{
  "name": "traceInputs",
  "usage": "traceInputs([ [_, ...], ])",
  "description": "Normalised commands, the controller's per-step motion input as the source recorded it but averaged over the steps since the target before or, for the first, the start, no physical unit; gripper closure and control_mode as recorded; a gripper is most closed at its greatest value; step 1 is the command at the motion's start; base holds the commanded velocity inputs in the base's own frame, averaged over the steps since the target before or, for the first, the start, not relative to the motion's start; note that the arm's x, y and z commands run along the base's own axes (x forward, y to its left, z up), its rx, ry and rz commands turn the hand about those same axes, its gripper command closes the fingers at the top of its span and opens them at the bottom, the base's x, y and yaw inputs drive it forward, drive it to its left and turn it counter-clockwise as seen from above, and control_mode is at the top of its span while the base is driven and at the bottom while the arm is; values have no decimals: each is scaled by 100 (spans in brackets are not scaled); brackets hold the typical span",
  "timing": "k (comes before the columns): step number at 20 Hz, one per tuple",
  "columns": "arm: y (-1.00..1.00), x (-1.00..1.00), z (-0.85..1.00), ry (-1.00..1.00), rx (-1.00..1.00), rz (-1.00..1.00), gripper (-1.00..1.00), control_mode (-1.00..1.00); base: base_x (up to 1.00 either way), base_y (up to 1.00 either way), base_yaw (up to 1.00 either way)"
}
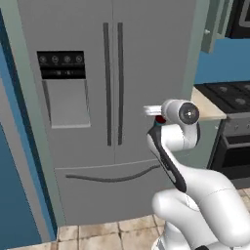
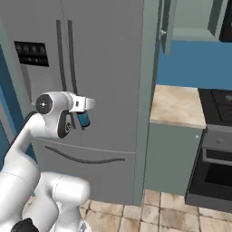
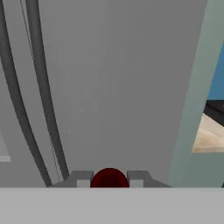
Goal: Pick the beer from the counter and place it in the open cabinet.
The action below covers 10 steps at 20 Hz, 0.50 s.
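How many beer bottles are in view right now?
1. The beer is clamped in the end effector, hanging in front of the fridge; others could be hidden.

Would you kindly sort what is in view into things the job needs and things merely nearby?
Job:
- beer, gripped in the hand
- counter
- cabinet

Merely nearby:
- refrigerator
- stovetop
- oven

pincer [image 2: 83, 110] gripping beer [image 2: 84, 119], fridge [image 2: 90, 68] behind
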Motion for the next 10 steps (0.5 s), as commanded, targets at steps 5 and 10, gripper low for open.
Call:
traceInputs([
  [5, 0, 0, 0, 0, 0, 0, 100, 100, -5, -100, 0],
  [10, 0, 0, 0, 0, 0, 0, 100, 100, 0, -100, 0],
])
